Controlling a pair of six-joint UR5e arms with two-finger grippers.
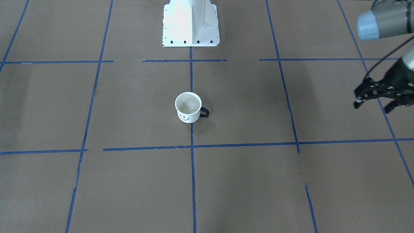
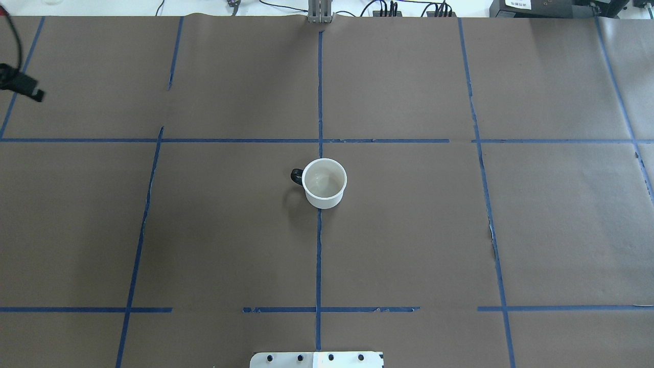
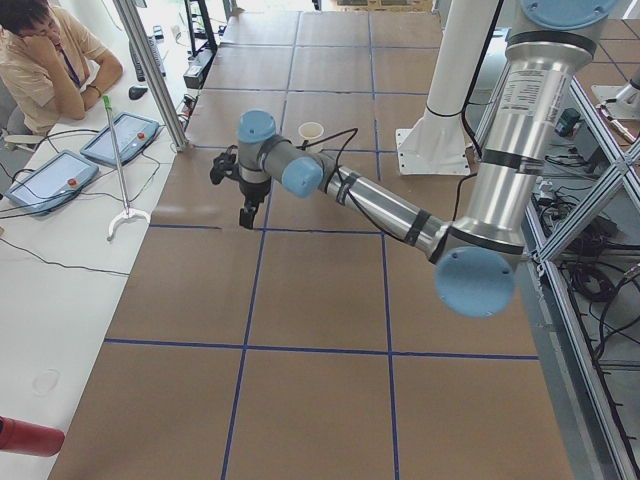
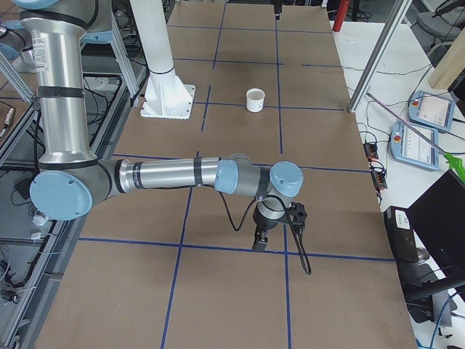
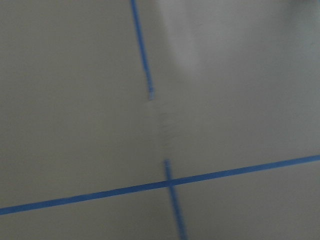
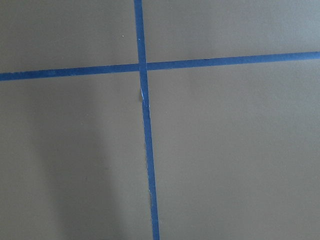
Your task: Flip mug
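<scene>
The white mug [image 1: 188, 107] stands upright at the middle of the table, mouth up, smiley face toward the front-facing camera and black handle toward the robot's left. It also shows in the overhead view [image 2: 324, 182] and both side views [image 3: 311, 131] [image 4: 255, 99]. My left gripper [image 1: 372, 106] hovers open and empty far to the mug's left, at the view's edge [image 2: 23, 86]. My right gripper [image 4: 260, 238] shows only in the exterior right view, far from the mug, low over the table; it is open. Both wrist views show only brown paper and blue tape.
The table is covered in brown paper with a blue tape grid [image 2: 319, 255]. The white robot base [image 1: 190, 24] stands behind the mug. A seated operator [image 3: 45, 50] and tablets [image 3: 120, 138] are on a side bench past the far table edge.
</scene>
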